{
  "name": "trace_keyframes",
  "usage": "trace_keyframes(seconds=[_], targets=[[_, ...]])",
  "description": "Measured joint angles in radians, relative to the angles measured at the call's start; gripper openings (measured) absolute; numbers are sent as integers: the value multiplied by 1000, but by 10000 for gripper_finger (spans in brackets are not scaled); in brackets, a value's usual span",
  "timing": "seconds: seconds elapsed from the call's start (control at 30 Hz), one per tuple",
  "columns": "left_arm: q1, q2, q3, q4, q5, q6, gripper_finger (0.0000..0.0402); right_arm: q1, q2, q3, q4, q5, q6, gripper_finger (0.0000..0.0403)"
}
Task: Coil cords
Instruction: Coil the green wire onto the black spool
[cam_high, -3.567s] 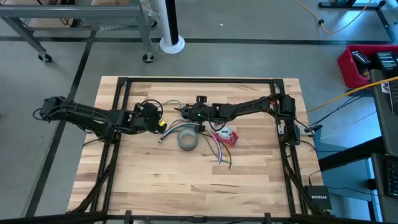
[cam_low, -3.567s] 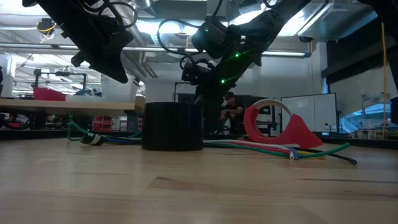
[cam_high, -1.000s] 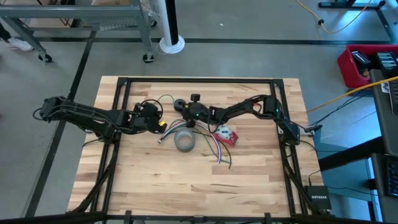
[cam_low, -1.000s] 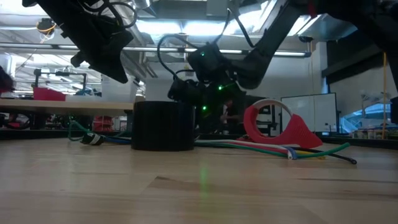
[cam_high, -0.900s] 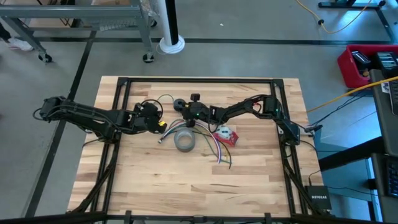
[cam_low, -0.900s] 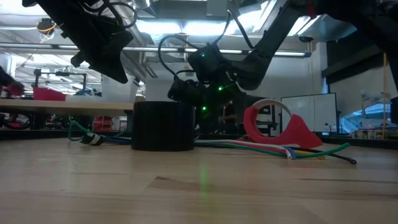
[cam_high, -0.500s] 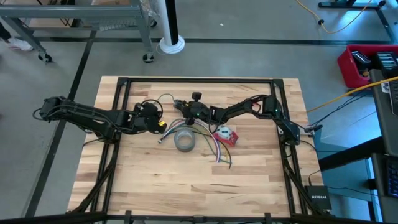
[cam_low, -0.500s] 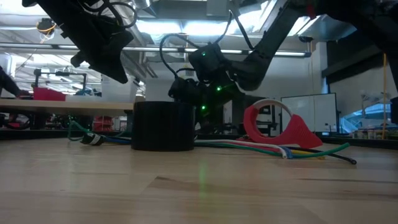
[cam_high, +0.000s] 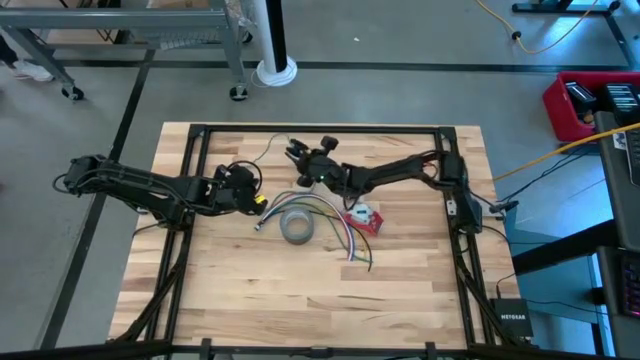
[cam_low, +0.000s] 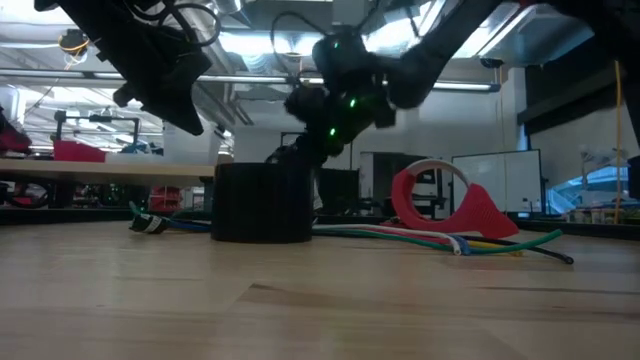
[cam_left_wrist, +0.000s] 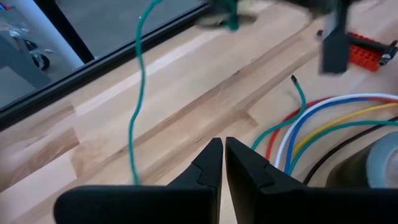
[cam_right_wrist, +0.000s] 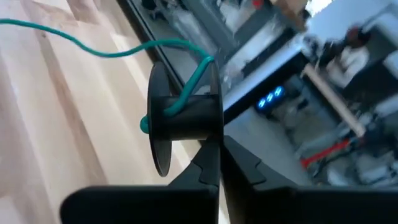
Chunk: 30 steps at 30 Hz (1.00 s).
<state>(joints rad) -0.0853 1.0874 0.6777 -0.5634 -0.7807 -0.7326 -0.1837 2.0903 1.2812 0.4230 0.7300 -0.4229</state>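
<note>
Overhead, the right hand (cam_high: 296, 153), pinching a black spool (cam_right_wrist: 185, 118) wound with green cord (cam_right_wrist: 93, 46), hovers at twelve o'clock from the grey tape roll (cam_high: 297, 226); left hand (cam_high: 262, 201), pressed together, at nine.

Bare tabletop (cam_high: 300, 290) lies open across the near half. Mid-table, the grey tape roll (cam_high: 297, 227), loose coloured wires (cam_high: 345, 237) and a red block (cam_high: 364, 218) crowd the way between both arms

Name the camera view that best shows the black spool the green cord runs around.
The right wrist view: the black spool stands clear near its centre, with the green cord across its core. The high view shows only a dark shape at the right gripper; the low and left wrist views blur it.
</note>
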Motion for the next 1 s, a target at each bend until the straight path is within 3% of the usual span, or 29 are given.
trace_keyframes(seconds=[0.2, 0.47, 0.87, 1.0], targets=[[0, 0, 0, -32, 0, -9, 13, -6, -154, 0, -383, -75, 299, 4], [0, 0, 0, -32, 0, -47, 13, -68, -386, 0, -783, -376, 644, 2], [0, 0, 0, -28, -1, -53, 13, -105, -705, 0, -1088, -687, 853, 1], [0, 0, 0, -28, 0, -65, 13, -105, -790, 0, -1170, -724, 903, 1]])
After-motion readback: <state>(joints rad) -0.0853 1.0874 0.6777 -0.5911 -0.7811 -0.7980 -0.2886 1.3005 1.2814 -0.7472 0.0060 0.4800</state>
